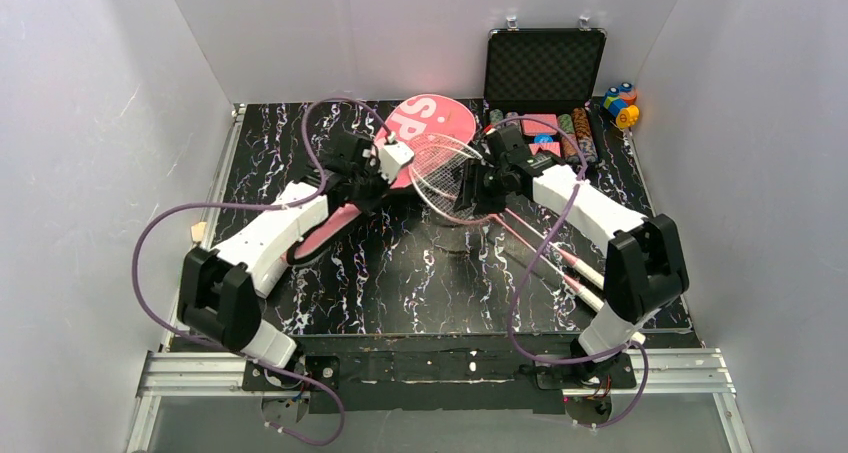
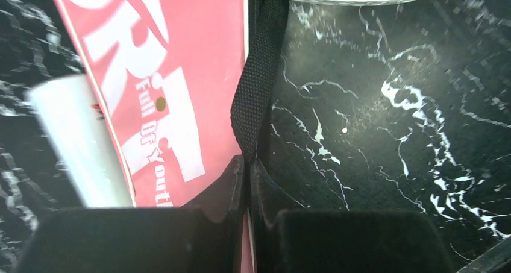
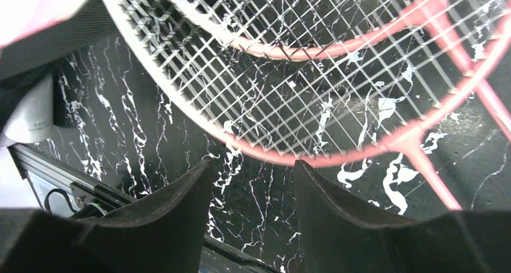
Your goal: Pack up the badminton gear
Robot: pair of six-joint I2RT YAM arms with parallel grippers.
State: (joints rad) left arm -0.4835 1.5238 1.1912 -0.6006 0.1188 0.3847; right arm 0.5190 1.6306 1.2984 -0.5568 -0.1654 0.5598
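Note:
The pink "SPORT" bag lies at the back middle of the table and fills the left of the left wrist view. My left gripper is shut on the bag's black strap. A white tube lies beside the bag. Two red-and-white-framed rackets lie overlapped, heads by the bag and white handles towards the right arm. My right gripper is open and empty just above a racket's rim. No shuttlecock shows.
An open black case of poker chips stands at the back right, with small coloured toy blocks beside it. White walls enclose three sides. A metal rail runs along the near edge. A small beige piece lies off the table's left edge.

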